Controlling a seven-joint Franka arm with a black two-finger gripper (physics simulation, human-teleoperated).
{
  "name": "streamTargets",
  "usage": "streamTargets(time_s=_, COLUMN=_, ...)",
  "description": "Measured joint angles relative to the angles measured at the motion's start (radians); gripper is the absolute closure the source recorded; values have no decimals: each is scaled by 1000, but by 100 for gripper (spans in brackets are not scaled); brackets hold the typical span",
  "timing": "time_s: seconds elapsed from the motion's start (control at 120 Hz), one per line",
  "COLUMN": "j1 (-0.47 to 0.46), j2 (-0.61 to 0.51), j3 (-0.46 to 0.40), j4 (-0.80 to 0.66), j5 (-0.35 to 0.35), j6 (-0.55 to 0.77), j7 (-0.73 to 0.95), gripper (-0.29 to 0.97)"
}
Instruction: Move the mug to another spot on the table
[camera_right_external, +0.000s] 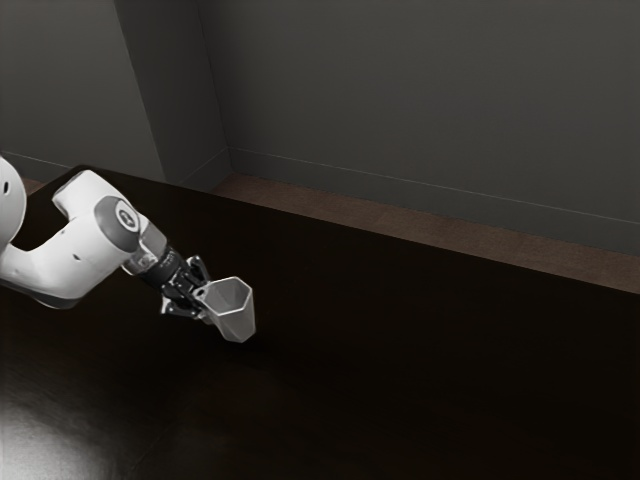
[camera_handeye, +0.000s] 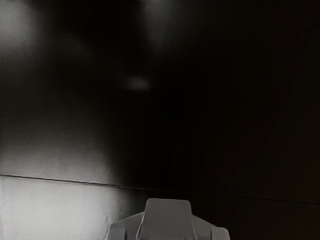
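Observation:
A pale grey faceted mug (camera_right_external: 232, 308) hangs tilted just above the dark table (camera_right_external: 420, 350), its mouth turned up and toward the arm. My black gripper (camera_right_external: 193, 293) comes in from the exterior view's left and is shut on the mug's side nearest the arm. In the wrist view the mug (camera_handeye: 167, 220) is a grey angular shape right under my hand, with the dark tabletop (camera_handeye: 160, 100) beyond it.
The dark glossy tabletop stretches wide to the exterior view's right and front. Its far edge (camera_right_external: 400, 240) runs diagonally, with a brown floor strip (camera_right_external: 450, 230) and grey walls behind. A thin seam line (camera_handeye: 75, 181) crosses the surface in the wrist view.

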Motion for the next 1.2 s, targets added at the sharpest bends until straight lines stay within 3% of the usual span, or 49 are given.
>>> streamTargets(time_s=0.842, j1=33, j2=39, j3=12, j4=7, j5=-30, j6=-1, j7=143, gripper=61)
streamTargets(time_s=1.025, j1=33, j2=36, j3=12, j4=5, j5=-54, j6=1, j7=167, gripper=29)
streamTargets(time_s=1.2, j1=35, j2=36, j3=12, j4=2, j5=-64, j6=2, j7=184, gripper=13)
